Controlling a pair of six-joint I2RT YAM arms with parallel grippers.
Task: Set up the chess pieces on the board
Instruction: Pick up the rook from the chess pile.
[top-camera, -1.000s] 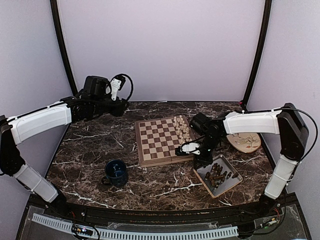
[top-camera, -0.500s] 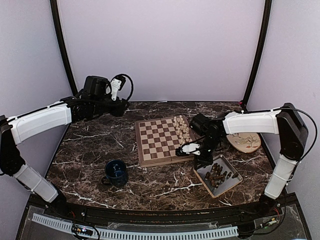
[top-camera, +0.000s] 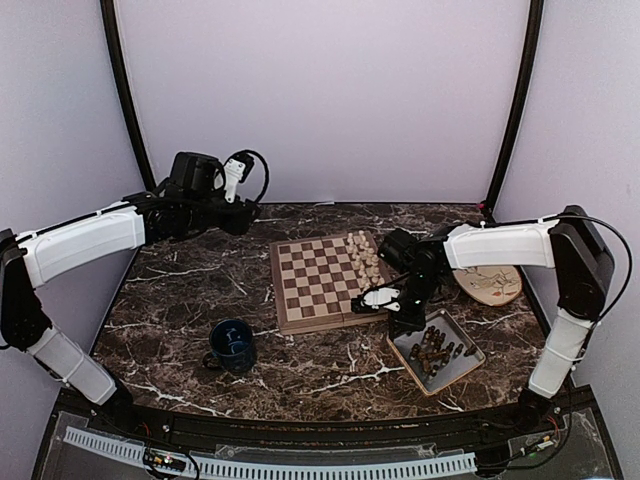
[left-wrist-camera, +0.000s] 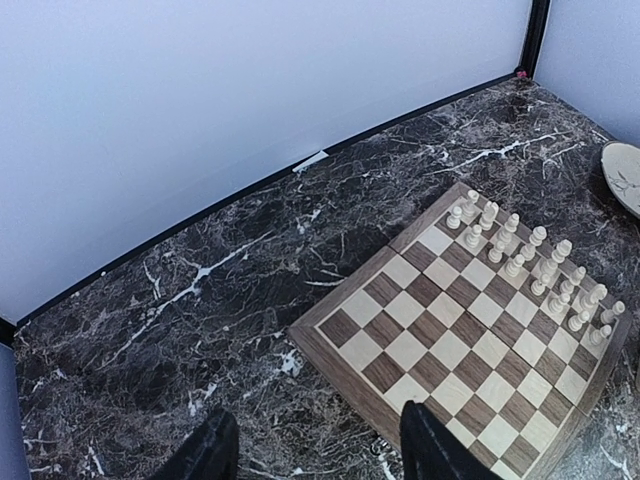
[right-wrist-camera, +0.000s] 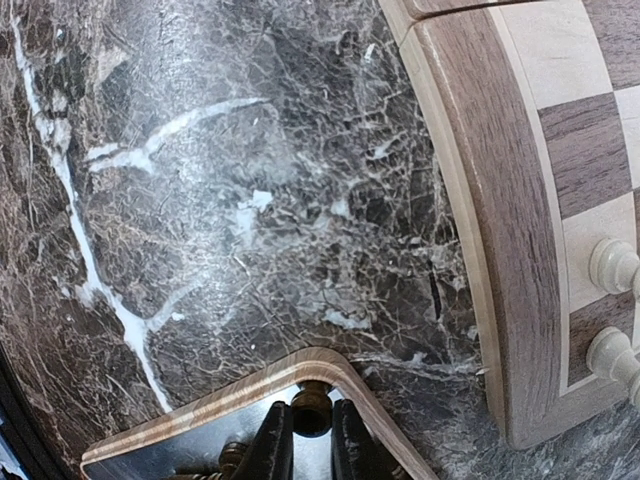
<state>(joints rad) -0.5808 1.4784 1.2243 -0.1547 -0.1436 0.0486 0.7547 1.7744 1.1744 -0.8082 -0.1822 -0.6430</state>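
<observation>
The board (top-camera: 318, 279) lies mid-table, with cream-white pieces (top-camera: 364, 257) in two rows along its right side; it also shows in the left wrist view (left-wrist-camera: 470, 330) with the cream pieces (left-wrist-camera: 540, 265). Dark brown pieces (top-camera: 435, 347) lie in the grey tray (top-camera: 462, 370) at the front right. My right gripper (right-wrist-camera: 311, 440) is shut on a dark brown piece (right-wrist-camera: 311, 407) at the tray's near corner (right-wrist-camera: 300, 365), just off the board's edge (right-wrist-camera: 500, 250). My left gripper (left-wrist-camera: 310, 455) is open and empty, high above the table's back left.
A dark blue mug (top-camera: 232, 345) stands left of the board's front. A round beige plate (top-camera: 489, 283) lies at the right, behind the tray. The back wall is close behind the left arm.
My right gripper has stayed over the tray's corner. The left arm has barely moved.
</observation>
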